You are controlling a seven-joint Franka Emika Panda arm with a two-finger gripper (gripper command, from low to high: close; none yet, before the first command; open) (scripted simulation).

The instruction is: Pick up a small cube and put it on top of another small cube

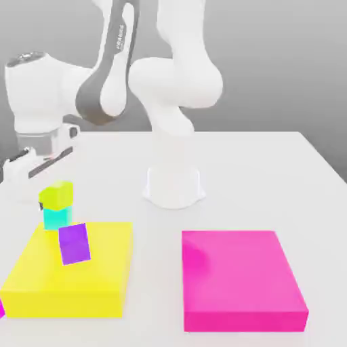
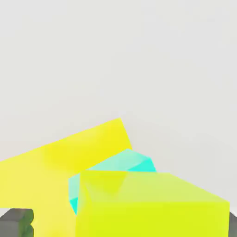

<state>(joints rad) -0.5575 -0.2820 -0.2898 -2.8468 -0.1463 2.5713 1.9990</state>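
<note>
The small lime cube (image 1: 56, 195) rests on top of the teal cube (image 1: 57, 217) at the exterior view's left, on the back edge of the flat yellow block (image 1: 101, 271). It sits slightly turned relative to the teal one. My gripper (image 1: 42, 162) is down at the lime cube with its fingers on either side of it, holding nothing. In the hand view the lime cube (image 2: 152, 203) is very close, with the teal cube (image 2: 127, 162) showing beneath it.
A purple cube (image 1: 74, 244) stands on the yellow block (image 2: 60, 162) right in front of the stack. A flat pink block (image 1: 240, 281) lies at the exterior view's right. The arm's white base (image 1: 174, 186) stands mid-table.
</note>
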